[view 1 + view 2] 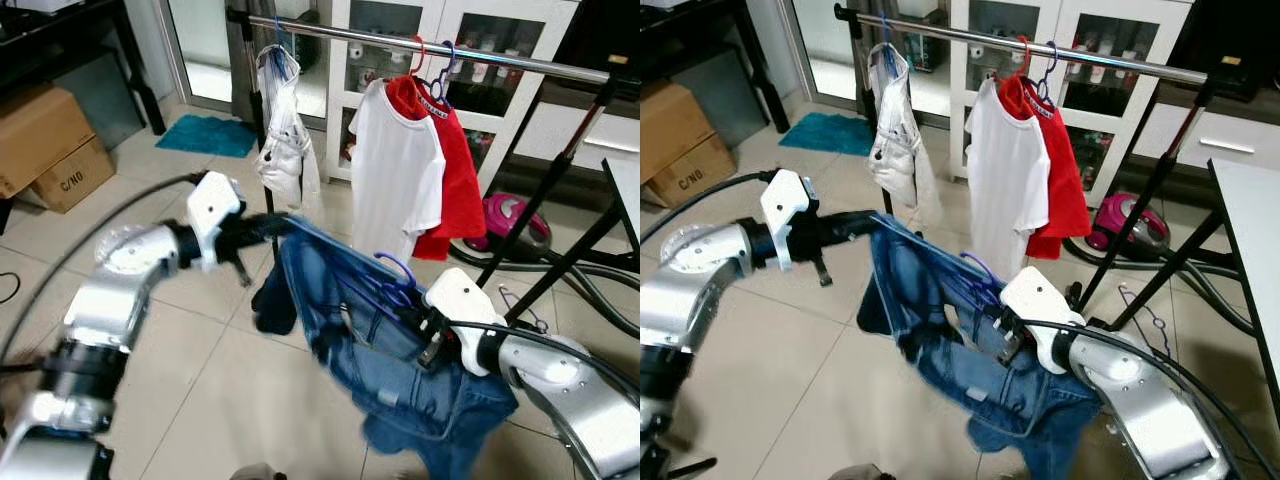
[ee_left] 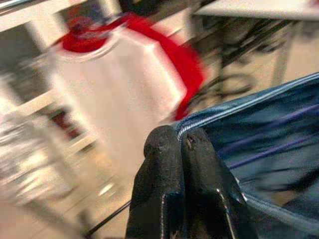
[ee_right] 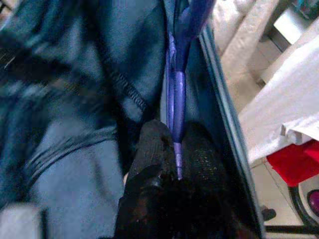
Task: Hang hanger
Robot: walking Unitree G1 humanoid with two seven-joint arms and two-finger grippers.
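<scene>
Purple plastic hanger (image 1: 397, 272) sits threaded in the blue denim jeans (image 1: 400, 370), hook up, low centre between both arms. Judged: hanger light and stiff, slick; denim heavy, limp, prone to slide off. Best hold is the hanger neck. Right claw (image 3: 175, 149) is pinched tight on the hanger's purple stem, arm reaching in from 4 o'clock. Left claw (image 2: 179, 144) is clamped on the jeans' waistband edge, forearm level from 9 o'clock. Steel clothes rail (image 1: 420, 45) lies at 12 o'clock.

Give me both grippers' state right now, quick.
Left gripper: closed, pinching the waistband edge of the jeans.
Right gripper: closed on the purple hanger inside the jeans.
</scene>
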